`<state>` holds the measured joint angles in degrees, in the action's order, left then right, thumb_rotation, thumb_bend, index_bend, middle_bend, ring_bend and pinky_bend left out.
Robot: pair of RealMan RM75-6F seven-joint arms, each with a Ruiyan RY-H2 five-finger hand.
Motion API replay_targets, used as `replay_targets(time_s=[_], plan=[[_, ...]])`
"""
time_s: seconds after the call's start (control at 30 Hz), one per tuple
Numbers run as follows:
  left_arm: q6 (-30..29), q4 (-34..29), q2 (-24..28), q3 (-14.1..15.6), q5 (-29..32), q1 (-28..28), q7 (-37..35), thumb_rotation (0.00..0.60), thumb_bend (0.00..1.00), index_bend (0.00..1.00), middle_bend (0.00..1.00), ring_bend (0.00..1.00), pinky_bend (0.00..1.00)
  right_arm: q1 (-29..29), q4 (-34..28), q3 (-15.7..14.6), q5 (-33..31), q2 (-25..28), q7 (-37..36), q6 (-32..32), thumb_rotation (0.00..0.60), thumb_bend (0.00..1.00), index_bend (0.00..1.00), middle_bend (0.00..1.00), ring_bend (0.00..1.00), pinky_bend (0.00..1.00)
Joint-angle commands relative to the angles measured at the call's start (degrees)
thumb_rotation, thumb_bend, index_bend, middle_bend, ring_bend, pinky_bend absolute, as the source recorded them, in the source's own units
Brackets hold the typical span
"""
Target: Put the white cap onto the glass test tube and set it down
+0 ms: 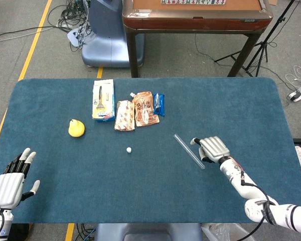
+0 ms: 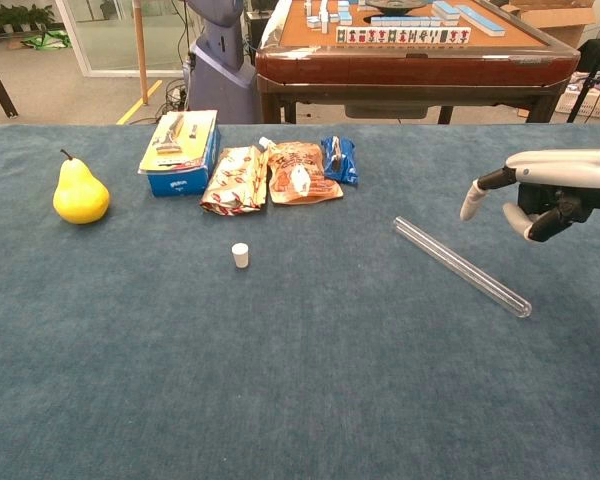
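Observation:
The glass test tube [image 1: 188,150] [image 2: 461,266] lies flat on the blue cloth, slanting from upper left to lower right. The small white cap [image 1: 129,149] [image 2: 240,255] stands alone on the cloth, well left of the tube. My right hand [image 1: 211,149] [image 2: 545,188] hovers palm down just right of the tube, above its near end, fingers apart and holding nothing. My left hand [image 1: 11,178] is at the table's near left corner, fingers spread and empty; the chest view does not show it.
A yellow pear [image 1: 76,128] [image 2: 80,194] sits at the left. A boxed item [image 1: 103,99] and several snack packets [image 1: 140,110] lie in a row behind the cap. A wooden table [image 1: 195,15] stands beyond the blue table's far edge.

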<state>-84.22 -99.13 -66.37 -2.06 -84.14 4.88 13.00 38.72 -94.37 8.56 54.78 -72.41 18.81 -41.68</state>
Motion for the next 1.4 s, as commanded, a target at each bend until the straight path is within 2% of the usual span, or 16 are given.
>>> replay_targets(time_s=[0.03, 0.33, 0.77, 0.93, 1.17, 1.4], plan=[[0.16, 0.13, -0.08, 0.02, 0.18, 0.05, -0.05, 0.600, 0.31, 0.00, 0.00, 0.02, 0.14, 1.97, 2.52, -0.18, -3.13, -1.98, 0.56, 0.94, 0.600, 1.00, 0.29, 1.00, 1.00, 1.00], [0.64, 0.83, -0.49, 0.03, 0.89, 0.16, -0.35, 0.600, 0.31, 0.00, 0.00, 0.02, 0.14, 5.38, 7.95, -1.55, -8.67, -5.74, 1.52, 2.14, 0.600, 1.00, 0.29, 1.00, 1.00, 1.00], [1.26, 1.35, -0.73, 0.14, 1.16, 0.50, -0.52, 0.600, 0.31, 0.00, 0.00, 0.02, 0.14, 9.54, 12.20, -3.20, -11.74, -9.66, 2.28, 3.94, 0.600, 1.00, 0.30, 1.00, 1.00, 1.00], [1.39, 1.59, -0.73, 0.18, 1.27, 0.54, -0.74, 0.600, 0.31, 0.00, 0.00, 0.02, 0.14, 10.65, 11.70, -3.60, -11.59, -10.60, 2.63, 3.83, 0.600, 1.00, 0.29, 1.00, 1.00, 1.00], [1.12, 1.97, -0.79, 0.26, 1.31, 0.36, -1.16, 0.600, 0.31, 0.00, 0.00, 0.02, 0.14, 11.95, 7.61, -4.16, -8.34, -11.24, 3.27, 2.71, 0.600, 0.98, 0.29, 1.00, 1.00, 1.00], [0.78, 2.40, -0.68, 0.49, 1.27, -0.03, -2.03, 0.600, 0.31, 0.00, 0.00, 0.02, 0.14, 11.08, 2.88, -5.58, -4.20, -10.81, 4.11, -1.35, 0.600, 0.96, 0.31, 1.00, 1.00, 1.00]])
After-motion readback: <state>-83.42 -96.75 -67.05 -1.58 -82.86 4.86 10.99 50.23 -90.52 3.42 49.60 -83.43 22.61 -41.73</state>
